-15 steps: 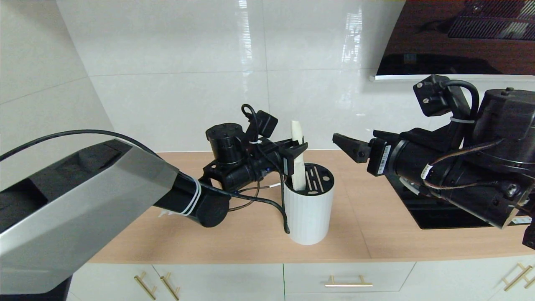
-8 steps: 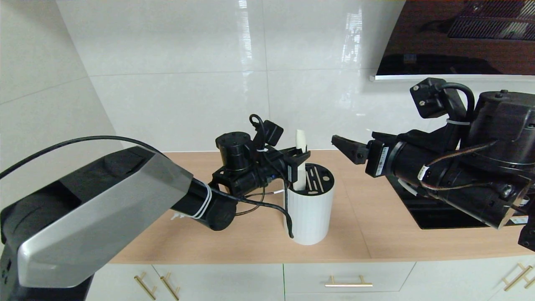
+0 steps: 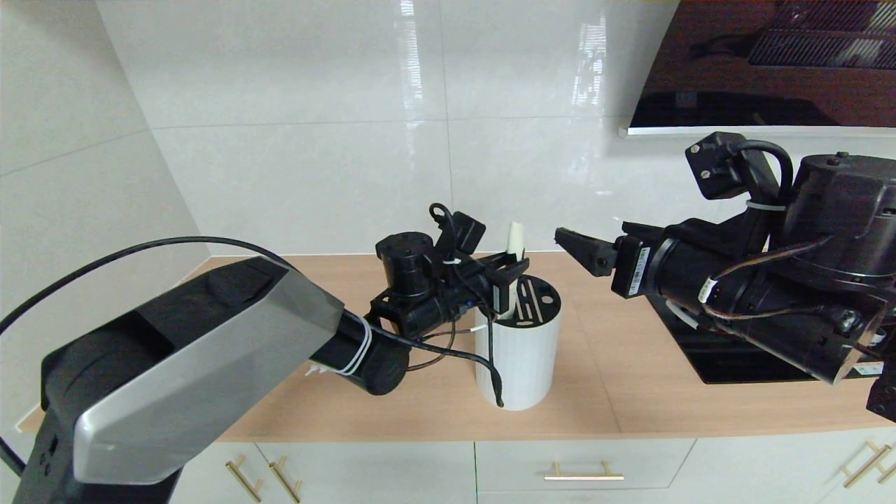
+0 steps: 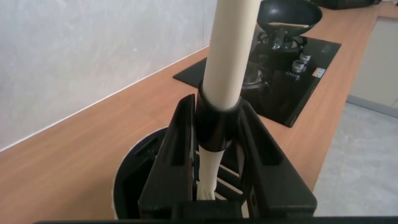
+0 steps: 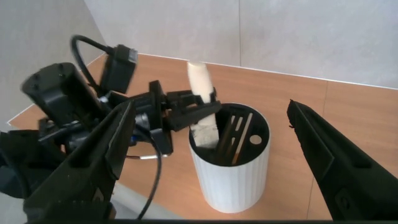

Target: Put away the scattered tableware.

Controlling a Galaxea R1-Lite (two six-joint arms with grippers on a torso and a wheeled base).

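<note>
- Where the wooden counter [image 3: 420, 409] runs nearest you, one white ribbed holder [image 3: 518, 357] with a black slotted top stands close to its front edge.
- You have one cream-handled utensil [image 3: 516, 239] standing nearly upright. Its lower end is down inside the holder's left-side opening, and its handle rises above the rim.
- Your left gripper [image 3: 513, 269] comes in from the left and is clenched on that utensil just above the holder's top.
- Your right gripper [image 3: 588, 245] hangs right of the holder and above its rim, its two fingers spread apart and touching nothing.
- Farther right, one black cooktop [image 3: 700, 364] is set into the counter, with one dark pan [image 4: 289, 12] on it.
- Farthest off, you see the white tiled wall [image 3: 315, 140].
</note>
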